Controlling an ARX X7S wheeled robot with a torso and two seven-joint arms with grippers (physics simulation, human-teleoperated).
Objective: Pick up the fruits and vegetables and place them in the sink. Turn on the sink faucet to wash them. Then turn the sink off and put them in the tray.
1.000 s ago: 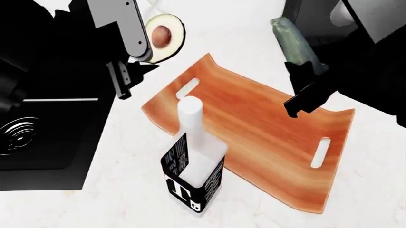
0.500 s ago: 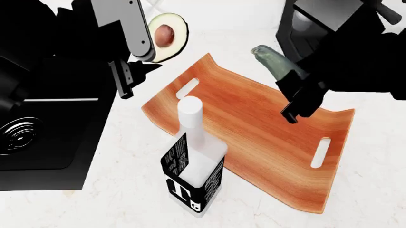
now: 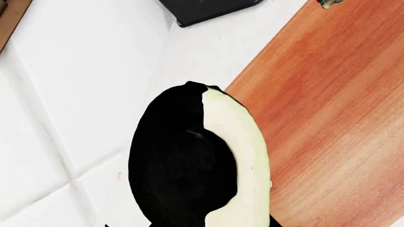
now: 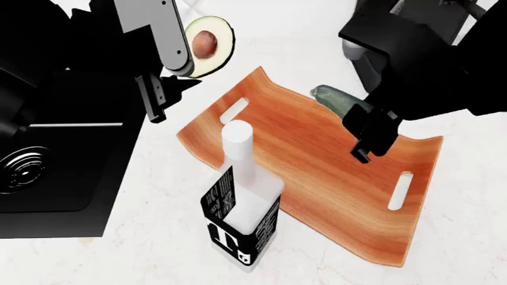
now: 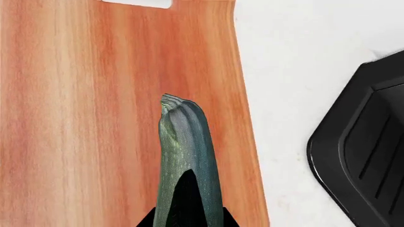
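With both grippers clamped, left (image 4: 162,98) on avocado (image 4: 208,46), right (image 4: 372,135) on zucchini (image 4: 339,101) over tray (image 4: 317,160), looks like the tray-loading stage, neither yet set down.

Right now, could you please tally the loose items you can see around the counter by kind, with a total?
Produce: 2, the avocado half held by the left gripper and the zucchini held by the right gripper
Bottles: 1, the white bottle
Trays: 1, the wooden tray
Total: 4
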